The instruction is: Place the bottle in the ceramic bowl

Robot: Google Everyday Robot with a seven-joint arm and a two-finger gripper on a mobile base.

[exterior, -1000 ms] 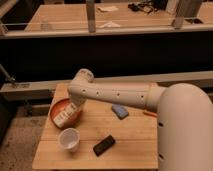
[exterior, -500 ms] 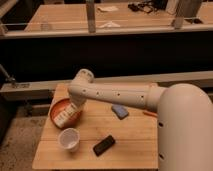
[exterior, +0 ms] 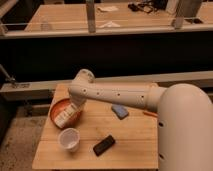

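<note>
The orange-red ceramic bowl (exterior: 56, 108) sits at the left of the wooden table (exterior: 125, 140). The whitish bottle (exterior: 65, 115) with reddish marks on its label is held tilted by my gripper over the bowl's near right part. My white arm reaches from the right across the table, and my gripper (exterior: 74, 108) is at the bowl's right rim, holding the bottle's upper end.
A white paper cup (exterior: 69, 139) stands in front of the bowl. A black flat object (exterior: 104, 145) lies right of the cup. A blue object (exterior: 119, 111) and a thin orange item (exterior: 149, 114) lie by the arm. A dark counter runs behind the table.
</note>
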